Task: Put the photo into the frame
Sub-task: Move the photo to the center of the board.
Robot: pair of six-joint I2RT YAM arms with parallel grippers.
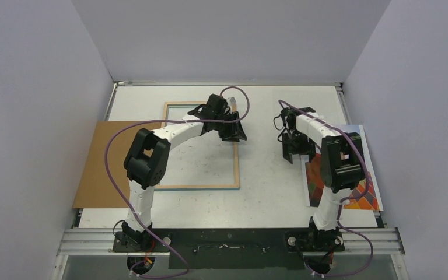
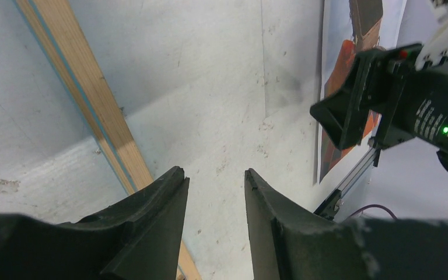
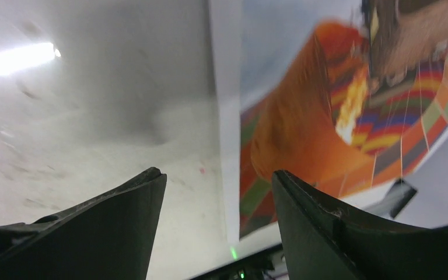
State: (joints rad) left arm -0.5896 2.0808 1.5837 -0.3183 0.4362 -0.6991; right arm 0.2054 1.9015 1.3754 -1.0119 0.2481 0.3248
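The frame (image 1: 198, 186) lies left of centre on the table, light wood back up; one rail shows in the left wrist view (image 2: 93, 99). The photo (image 1: 368, 195), an orange balloon on pale blue, lies flat at the table's right edge, partly under my right arm. It also shows in the left wrist view (image 2: 338, 29) and the right wrist view (image 3: 303, 116). My left gripper (image 1: 233, 131) is open and empty just beside the frame's right rail (image 2: 216, 173). My right gripper (image 1: 296, 156) is open and empty, low over the photo's white left edge (image 3: 217, 174).
A plain brown backing board (image 1: 102, 169) lies at the table's left edge, partly under the frame's left side. Grey walls stand on three sides. A metal rail (image 1: 239, 239) with both arm bases runs along the near edge.
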